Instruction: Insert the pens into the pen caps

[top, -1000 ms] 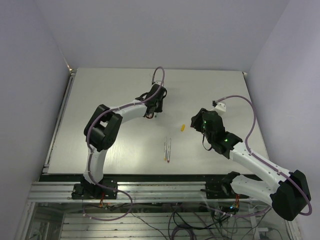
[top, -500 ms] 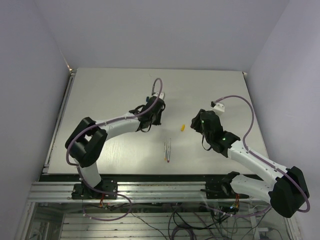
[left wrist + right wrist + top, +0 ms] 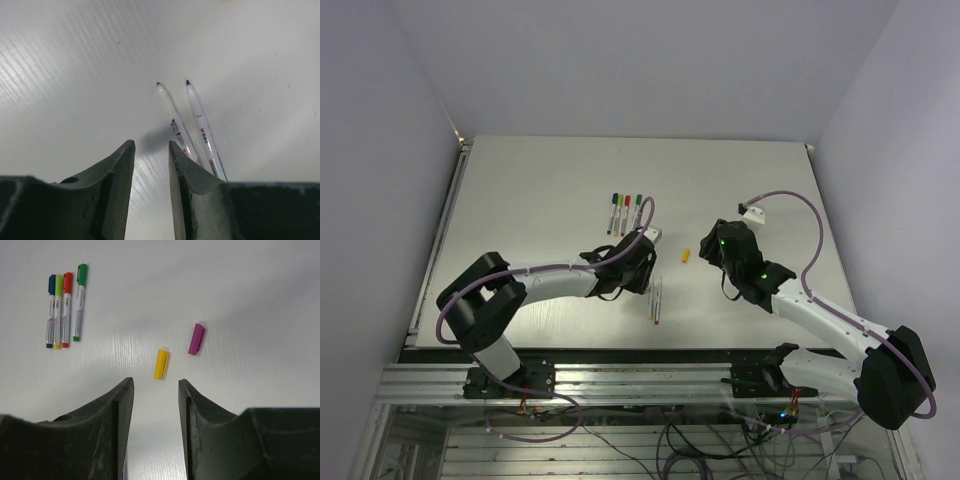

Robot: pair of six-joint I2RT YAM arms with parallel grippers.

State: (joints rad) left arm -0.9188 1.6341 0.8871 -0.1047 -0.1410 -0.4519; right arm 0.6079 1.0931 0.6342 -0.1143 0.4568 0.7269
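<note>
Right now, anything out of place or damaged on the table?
Nothing damaged or spilled. Four capped pens lie in a neat row; two uncapped pens lie side by side, the yellow cap and purple cap loose apart from them.

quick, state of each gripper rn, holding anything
left gripper: open a little, holding nothing
right gripper: open, holding nothing

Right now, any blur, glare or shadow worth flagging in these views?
Left wrist: the two uncapped pens are sharp, a soft shadow beside them, the left gripper dark in the foreground. Right wrist: bright sheen on the table, yellow cap and purple cap crisp. Top external: even light, no blur.
</note>
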